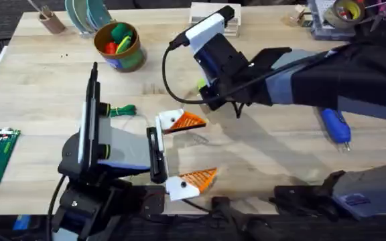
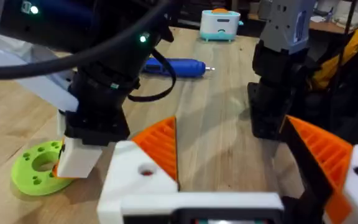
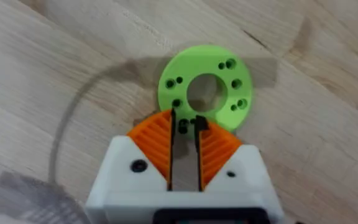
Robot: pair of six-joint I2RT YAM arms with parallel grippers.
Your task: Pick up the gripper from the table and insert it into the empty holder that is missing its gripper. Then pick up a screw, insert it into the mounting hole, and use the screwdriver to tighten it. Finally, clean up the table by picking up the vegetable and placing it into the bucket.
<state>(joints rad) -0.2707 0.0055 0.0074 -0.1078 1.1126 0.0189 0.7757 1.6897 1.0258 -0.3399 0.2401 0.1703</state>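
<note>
Stubby blue screwdriver [image 1: 335, 126] lying on table [image 1: 260, 167].

The overhead camera looked down over the table [image 1: 260, 154]. The right wrist camera hung close above the green disc [image 3: 206, 87]; the left wrist camera viewed that disc [image 2: 37, 167] low and sidelong.

Left arm [image 1: 106, 144], lower left of overhead frame: black links, grey-white wrist block, thin black cable along upper link. Left gripper [image 1: 183, 150]: white angular finger bases, orange ribbed wedge pads [image 2: 160, 146], dark screw hole in each white base.

Right arm [image 1: 327, 84], upper right of overhead frame: black and grey segments, white-topped black wrist module, black cable looping from it. Green indicator lights on its dark housing in left wrist view. Right gripper [image 3: 184, 152]: white base, two orange ribbed pads, two dark screws.
</note>
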